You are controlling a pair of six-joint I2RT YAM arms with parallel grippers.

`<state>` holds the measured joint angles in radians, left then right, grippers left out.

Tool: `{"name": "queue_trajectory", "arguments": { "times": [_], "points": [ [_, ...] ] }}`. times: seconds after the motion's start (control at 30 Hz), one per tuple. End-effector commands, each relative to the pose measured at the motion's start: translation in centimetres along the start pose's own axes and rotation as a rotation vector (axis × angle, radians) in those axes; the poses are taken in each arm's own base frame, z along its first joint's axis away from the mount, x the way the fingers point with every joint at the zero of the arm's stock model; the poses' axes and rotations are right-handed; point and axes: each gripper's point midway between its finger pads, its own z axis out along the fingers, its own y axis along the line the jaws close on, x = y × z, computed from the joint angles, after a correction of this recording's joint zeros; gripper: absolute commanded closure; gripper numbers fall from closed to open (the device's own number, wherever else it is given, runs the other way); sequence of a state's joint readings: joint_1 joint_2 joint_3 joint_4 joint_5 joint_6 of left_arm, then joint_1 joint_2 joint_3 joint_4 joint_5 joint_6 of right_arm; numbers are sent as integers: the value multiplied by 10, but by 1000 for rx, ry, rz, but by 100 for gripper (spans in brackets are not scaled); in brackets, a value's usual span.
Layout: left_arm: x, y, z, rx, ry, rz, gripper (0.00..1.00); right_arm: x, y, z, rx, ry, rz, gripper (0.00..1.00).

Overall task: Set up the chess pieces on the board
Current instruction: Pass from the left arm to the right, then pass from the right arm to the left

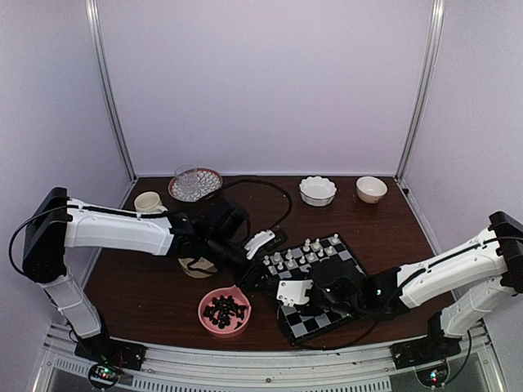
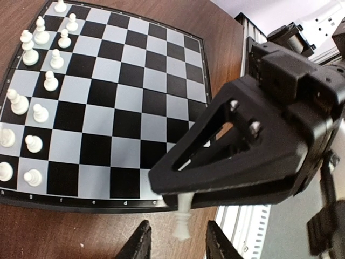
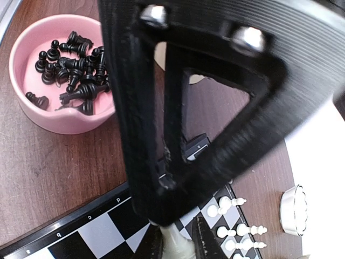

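Your right hand (image 3: 175, 243) grips 1 white piece (image 2: 183, 222) at the board's (image 2: 129, 124) edge lettered h to c. Your left hand (image 2: 180, 245) is parted around it, with free squares beyond.

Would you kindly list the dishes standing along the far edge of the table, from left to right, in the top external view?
From the left: small cream cup → red-rimmed patterned plate carrying a clear glass → white scalloped bowl → plain cream round bowl.
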<state>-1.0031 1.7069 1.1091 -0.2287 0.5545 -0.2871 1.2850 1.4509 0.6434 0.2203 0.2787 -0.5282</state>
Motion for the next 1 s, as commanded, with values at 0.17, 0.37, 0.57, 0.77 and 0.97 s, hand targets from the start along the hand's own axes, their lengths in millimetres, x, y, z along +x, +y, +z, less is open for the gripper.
{"name": "queue_trajectory", "arguments": {
  "times": [0.17, 0.37, 0.57, 0.77, 0.97],
  "points": [
    [-27, -6, -34, -48, -216, 82, 64, -8, -15, -11, 46, -69, 91, 93],
    [-32, -11, -51, -72, -313, 141, 63, -11, -23, -15, 37, -107, 170, 93],
    [-38, -12, -60, -92, -389, 189, 62, -18, -34, -24, 23, -176, 283, 93],
    [-50, -14, -57, -117, -460, 220, 58, -25, -42, -29, 10, -230, 372, 93],
    [-68, -20, -59, -148, -511, 233, 57, -28, -51, -34, 27, -261, 439, 93]
  ]
}}
